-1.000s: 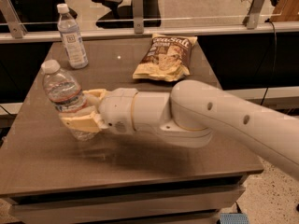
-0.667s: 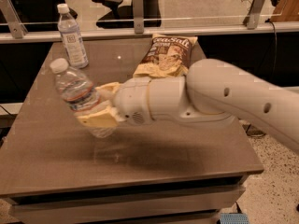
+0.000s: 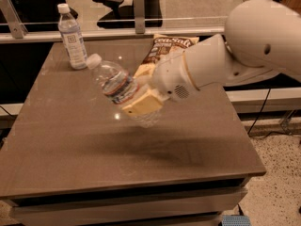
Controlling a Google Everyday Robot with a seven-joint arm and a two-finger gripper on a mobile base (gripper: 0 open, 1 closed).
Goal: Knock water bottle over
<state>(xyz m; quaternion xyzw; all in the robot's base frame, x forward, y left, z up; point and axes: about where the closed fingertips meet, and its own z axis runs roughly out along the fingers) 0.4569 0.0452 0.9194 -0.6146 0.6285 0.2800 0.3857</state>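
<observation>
Over the table point(image 3: 94, 149), hand point(image 3: 136, 97) clasps tilted water bottle point(image 3: 112, 80); slim bottle point(image 3: 71, 36), chip bag point(image 3: 170, 47) behind.

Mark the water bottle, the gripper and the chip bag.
water bottle point(image 3: 112, 80), camera view, clear body between cap and label band.
gripper point(image 3: 137, 89), camera view, midway between its jaws, shut around the water bottle's lower half.
chip bag point(image 3: 165, 47), camera view, printed front.

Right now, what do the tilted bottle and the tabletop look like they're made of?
The water bottle, clamped in the gripper above mid-table, looks like clear plastic: ribbed, see-through walls, white cap. The table looks like brown laminate or stone, semi-gloss: it shows light glints.
</observation>
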